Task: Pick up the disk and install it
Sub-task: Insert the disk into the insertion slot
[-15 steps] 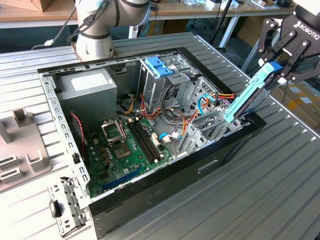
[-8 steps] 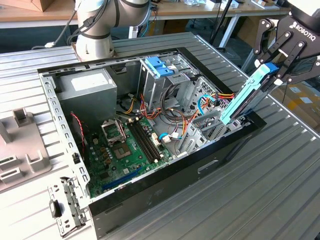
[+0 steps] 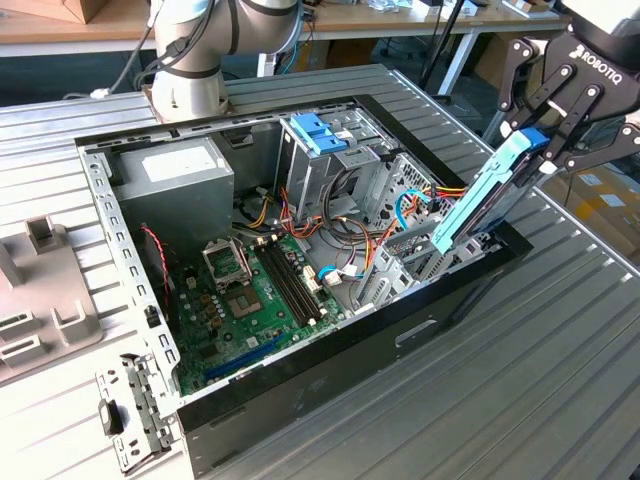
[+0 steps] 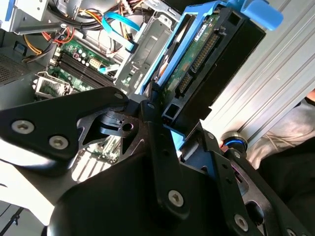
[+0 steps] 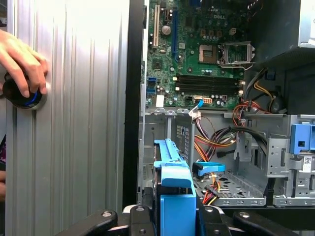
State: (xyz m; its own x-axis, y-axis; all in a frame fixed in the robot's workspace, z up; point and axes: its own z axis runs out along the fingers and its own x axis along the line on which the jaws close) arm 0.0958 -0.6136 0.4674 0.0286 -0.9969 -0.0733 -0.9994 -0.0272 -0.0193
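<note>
The lidless computer case (image 3: 300,400) gives free entry from above, widest over the flat motherboard (image 3: 250,290). At its corner on the exterior view's right, the tool (image 3: 542,145), clamped on the tilted disk (image 3: 478,205), stands over a narrow metal bay (image 3: 395,268). The black case wall (image 3: 440,305) hems the bay on one side, and a bundle of orange and red wires (image 3: 365,235) and a blue flat cable (image 5: 209,168) crowd just beside it. The grey cage with blue clips (image 3: 322,145) and the power-supply box (image 3: 175,175) block the far side. A hand (image 5: 19,54) rests on a knob (image 5: 22,97) on the ribbed tabletop (image 3: 560,350).
</note>
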